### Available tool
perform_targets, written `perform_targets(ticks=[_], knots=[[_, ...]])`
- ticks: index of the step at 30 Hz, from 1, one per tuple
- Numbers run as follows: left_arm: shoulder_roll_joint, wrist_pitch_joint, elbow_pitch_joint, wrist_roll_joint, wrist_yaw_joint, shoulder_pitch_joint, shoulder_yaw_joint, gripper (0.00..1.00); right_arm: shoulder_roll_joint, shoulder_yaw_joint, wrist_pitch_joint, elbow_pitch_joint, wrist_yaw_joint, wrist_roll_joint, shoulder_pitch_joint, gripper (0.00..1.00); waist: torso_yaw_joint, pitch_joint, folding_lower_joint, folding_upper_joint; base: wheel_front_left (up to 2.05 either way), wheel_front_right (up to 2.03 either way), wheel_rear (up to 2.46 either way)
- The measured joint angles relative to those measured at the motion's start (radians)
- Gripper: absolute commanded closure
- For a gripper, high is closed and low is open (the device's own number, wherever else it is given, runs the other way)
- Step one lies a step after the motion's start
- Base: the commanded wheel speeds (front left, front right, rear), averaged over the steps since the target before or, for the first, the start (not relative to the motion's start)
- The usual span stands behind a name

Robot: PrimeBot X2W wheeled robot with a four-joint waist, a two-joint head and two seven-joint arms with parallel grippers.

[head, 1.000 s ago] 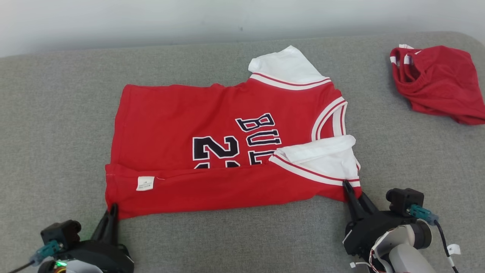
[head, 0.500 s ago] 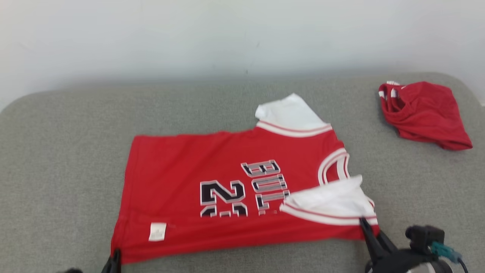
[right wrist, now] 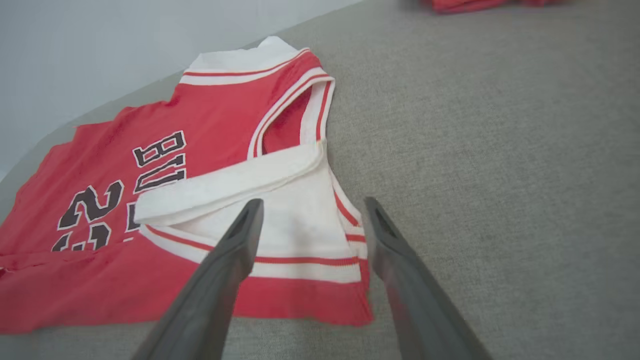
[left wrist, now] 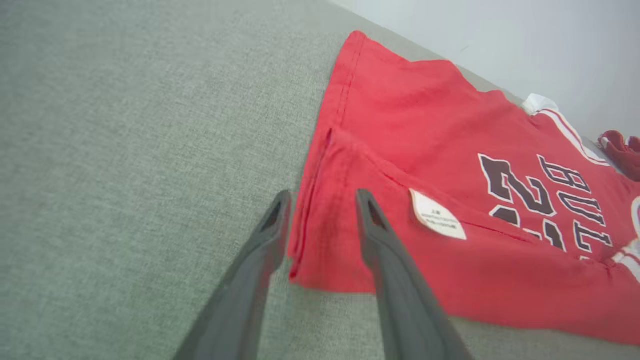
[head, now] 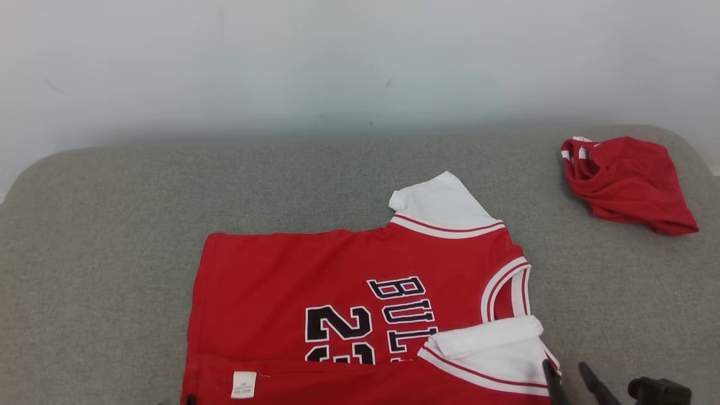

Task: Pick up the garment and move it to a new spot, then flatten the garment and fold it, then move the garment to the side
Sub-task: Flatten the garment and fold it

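Note:
The garment (head: 315, 281), a red jersey with white sleeves and black lettering, lies flat on the grey cushion, its near long edge folded over onto the front. In the left wrist view my left gripper (left wrist: 322, 197) stands open, its fingers straddling the folded hem corner of the garment (left wrist: 425, 125) beside a white label (left wrist: 437, 215). My right gripper (right wrist: 314, 204) is open too, its fingers spread above the folded white sleeve (right wrist: 280, 200) at the garment's other near corner. In the head view the right gripper (head: 567, 371) shows at the bottom right edge.
A second red piece of clothing (head: 624, 185) lies crumpled at the far right of the grey cushion (head: 112, 225). A pale wall (head: 337, 56) rises behind the cushion's back edge. Bare grey fabric lies left of the garment.
Both grippers were shut on the garment's near corners and have opened, letting go. The head camera has tilted up, so the whole picture has shifted down.

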Motion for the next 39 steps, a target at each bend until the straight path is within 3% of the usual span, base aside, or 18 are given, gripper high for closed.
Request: perform_targets(ticks=[7,13,21,28,39], knots=[[0.017,-0.021,-0.087,0.092,0.026,0.006,0.051,0.00,0.000,-0.041,-0.108,-0.062,0.000,-0.039,0.001,0.00,0.008,-0.031,0.0000,0.0000,0.00,0.00,0.00],[0.000,-0.024,-0.230,0.266,0.039,0.000,0.152,0.00,0.007,-0.025,-0.227,-0.077,0.000,-0.087,-0.052,0.00,0.021,-0.043,0.0001,0.0000,0.00,0.00,0.00],[-0.015,-0.024,-0.224,0.477,0.025,-0.020,0.189,0.00,0.021,0.024,-0.311,-0.015,0.000,-0.144,-0.109,0.00,0.021,-0.060,0.0001,0.0000,0.00,0.00,0.00],[-0.043,-0.024,-0.177,0.495,-0.037,-0.012,0.233,0.00,0.032,0.067,-0.327,0.044,0.000,-0.179,-0.129,0.00,0.017,-0.062,0.0001,0.0000,0.00,0.00,0.00],[-0.076,-0.024,-0.120,0.506,-0.099,-0.013,0.293,0.00,0.040,0.075,-0.328,0.053,0.000,-0.193,-0.149,0.00,0.020,-0.042,0.0001,0.0000,0.00,0.00,0.00]])
